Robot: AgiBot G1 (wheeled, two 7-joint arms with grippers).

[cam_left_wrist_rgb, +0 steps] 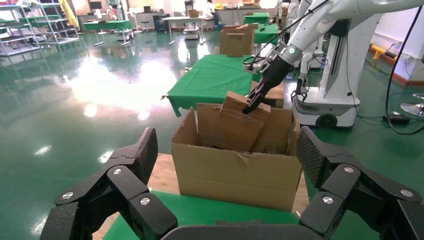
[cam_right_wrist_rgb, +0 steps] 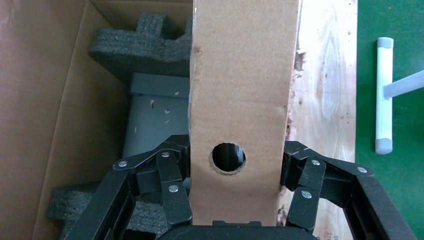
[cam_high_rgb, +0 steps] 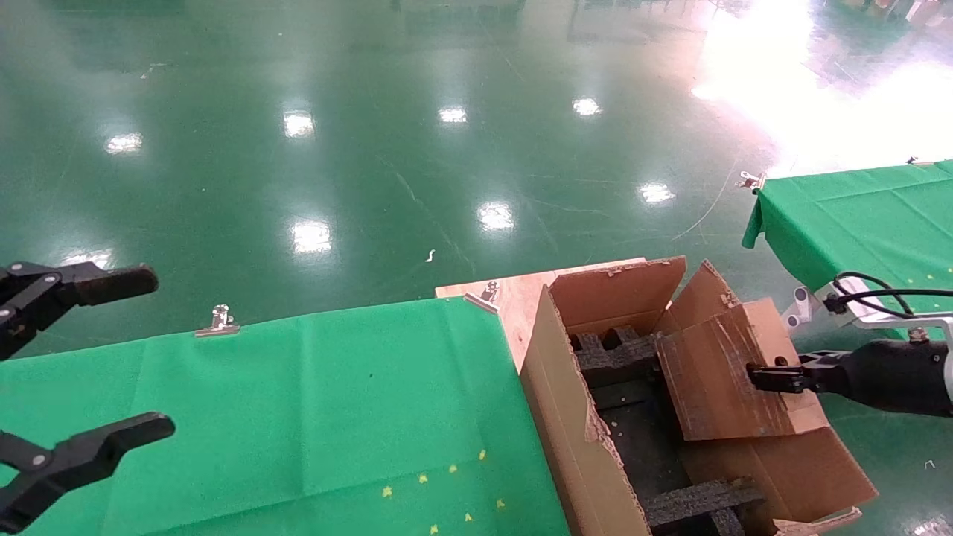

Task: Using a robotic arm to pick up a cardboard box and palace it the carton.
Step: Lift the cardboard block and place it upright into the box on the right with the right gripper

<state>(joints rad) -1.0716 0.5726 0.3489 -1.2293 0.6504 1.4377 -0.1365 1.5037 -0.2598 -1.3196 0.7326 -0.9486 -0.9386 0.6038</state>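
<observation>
My right gripper [cam_high_rgb: 770,376] on the white robotic arm [cam_left_wrist_rgb: 300,40] is shut on the small brown cardboard box [cam_high_rgb: 715,372]. It holds the box tilted over the open top of the large carton [cam_high_rgb: 566,417]. In the right wrist view the fingers [cam_right_wrist_rgb: 170,185] clamp both sides of the box [cam_right_wrist_rgb: 240,90], near its round hole. Black foam inserts [cam_right_wrist_rgb: 145,45] lie below it inside the carton. My left gripper [cam_high_rgb: 141,357] is open and empty over the green table at the far left. In its wrist view it [cam_left_wrist_rgb: 227,152] faces the carton [cam_left_wrist_rgb: 235,175].
The carton stands on a wooden board [cam_high_rgb: 514,294] at the end of the green-covered table [cam_high_rgb: 313,402]. A second green table [cam_high_rgb: 856,216] is at the right. Metal clips [cam_high_rgb: 217,321] hold the cloth. Shiny green floor lies beyond.
</observation>
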